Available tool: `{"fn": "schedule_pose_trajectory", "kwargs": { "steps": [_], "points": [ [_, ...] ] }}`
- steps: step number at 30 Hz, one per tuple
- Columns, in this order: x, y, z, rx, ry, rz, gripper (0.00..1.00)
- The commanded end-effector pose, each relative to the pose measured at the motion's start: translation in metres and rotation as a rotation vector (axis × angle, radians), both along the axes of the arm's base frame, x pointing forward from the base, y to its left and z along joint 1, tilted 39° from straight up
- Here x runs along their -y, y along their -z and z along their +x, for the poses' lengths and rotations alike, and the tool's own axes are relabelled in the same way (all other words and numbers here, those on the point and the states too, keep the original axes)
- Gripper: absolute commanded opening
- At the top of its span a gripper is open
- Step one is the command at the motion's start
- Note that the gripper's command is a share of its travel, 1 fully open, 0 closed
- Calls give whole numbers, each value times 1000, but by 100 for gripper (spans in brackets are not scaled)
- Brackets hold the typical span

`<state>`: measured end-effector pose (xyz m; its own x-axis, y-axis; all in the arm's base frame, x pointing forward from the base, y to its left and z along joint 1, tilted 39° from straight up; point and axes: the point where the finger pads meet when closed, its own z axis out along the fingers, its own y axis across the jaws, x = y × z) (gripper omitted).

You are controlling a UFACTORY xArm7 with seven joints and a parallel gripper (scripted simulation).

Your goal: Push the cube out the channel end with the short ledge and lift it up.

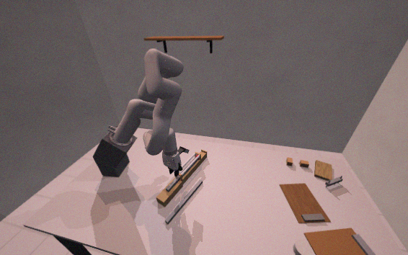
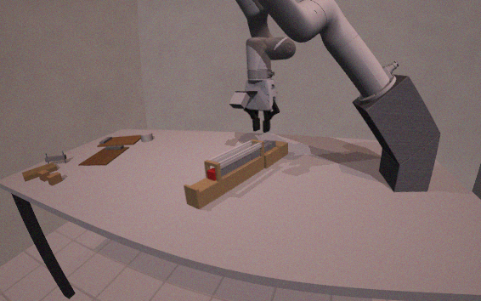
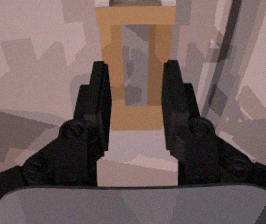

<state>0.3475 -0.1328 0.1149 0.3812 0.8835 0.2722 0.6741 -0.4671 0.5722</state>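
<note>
The channel (image 2: 237,167) is a long wooden base with clear side walls and a wooden frame at each end; it also shows in the top view (image 1: 183,176). The small red cube (image 2: 212,173) sits inside it at the end far from the arm, seen in the top view too (image 1: 196,155). My gripper (image 2: 263,124) hangs in the air above the channel's opposite end, pointing down. In the wrist view its black fingers stand apart with nothing between them, and the wooden end frame (image 3: 136,19) lies below.
A grey rod (image 1: 183,202) lies on the table alongside the channel. The dark robot base (image 2: 403,136) stands to one side of it. Wooden boards (image 1: 303,202), small blocks (image 1: 296,162) and grey metal parts lie at the far side of the table.
</note>
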Motion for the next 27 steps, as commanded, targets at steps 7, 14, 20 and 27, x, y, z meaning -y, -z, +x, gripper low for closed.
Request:
{"fn": "schedule_pose_trajectory", "kwargs": {
  "steps": [7, 14, 20, 27],
  "points": [
    [71, 19, -26, 5, 2, -1, 0],
    [89, 33, -33, 1, 1, 0, 0],
    [90, 51, -18, 1, 1, 0, 0],
    [90, 63, -8, 1, 1, 0, 0]
  ]
}}
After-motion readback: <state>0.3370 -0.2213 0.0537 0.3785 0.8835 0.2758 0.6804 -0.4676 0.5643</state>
